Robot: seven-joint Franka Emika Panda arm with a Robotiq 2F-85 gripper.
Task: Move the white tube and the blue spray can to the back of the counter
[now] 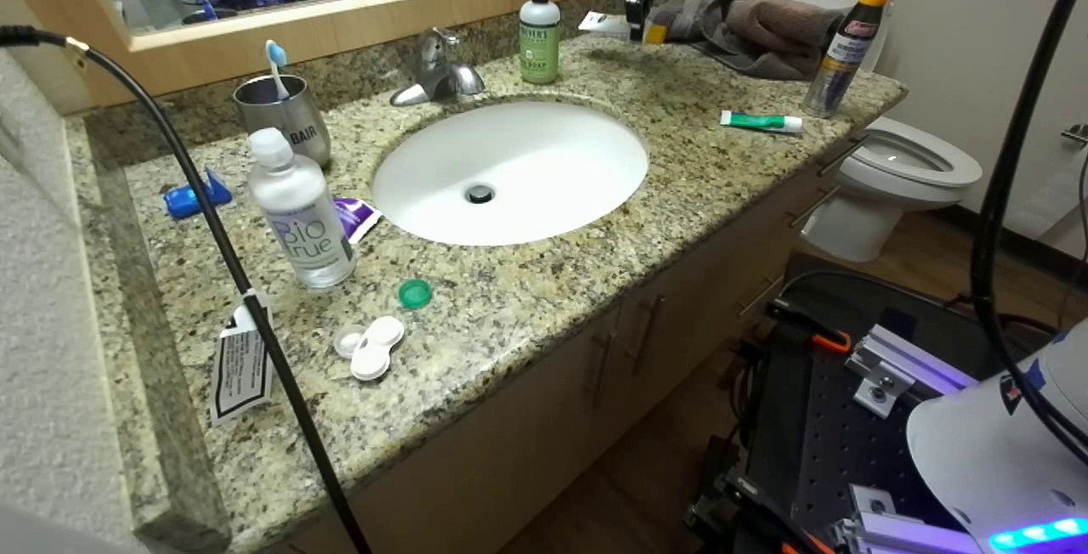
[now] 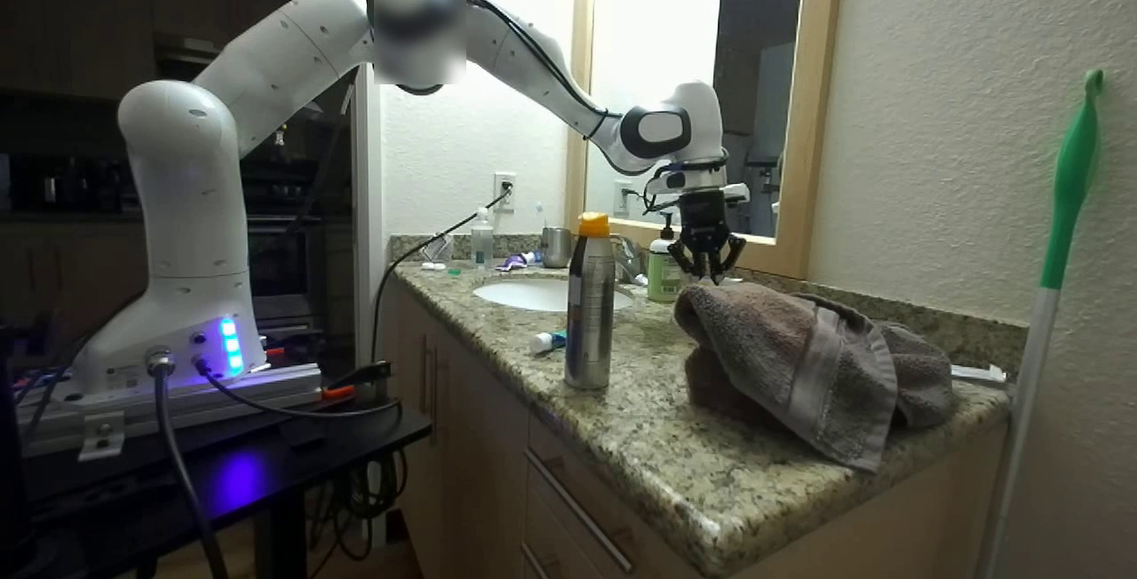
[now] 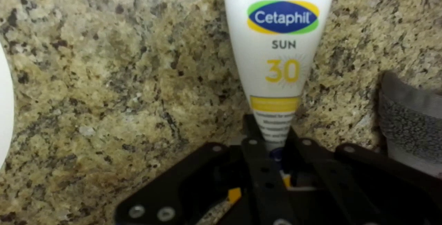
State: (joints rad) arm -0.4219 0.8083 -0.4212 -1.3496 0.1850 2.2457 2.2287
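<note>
Over the far side of the bench (image 1: 680, 99), the hand (image 3: 271, 131) is grasping the white tube (image 3: 283, 50), whose long axis is pointing toward the backsplash (image 1: 499, 36).

The speckled granite counter (image 1: 527, 299) below me carries the upright spray can (image 1: 841, 53), a green tube (image 1: 759, 121) near it, a heaped grey towel (image 2: 782, 339), a soap bottle (image 1: 540, 48), a steel cup (image 1: 297, 112), a clear bottle (image 1: 302, 223), a lens case (image 1: 374, 354) and a purple item (image 1: 355, 216) I can't quite make out.
</note>
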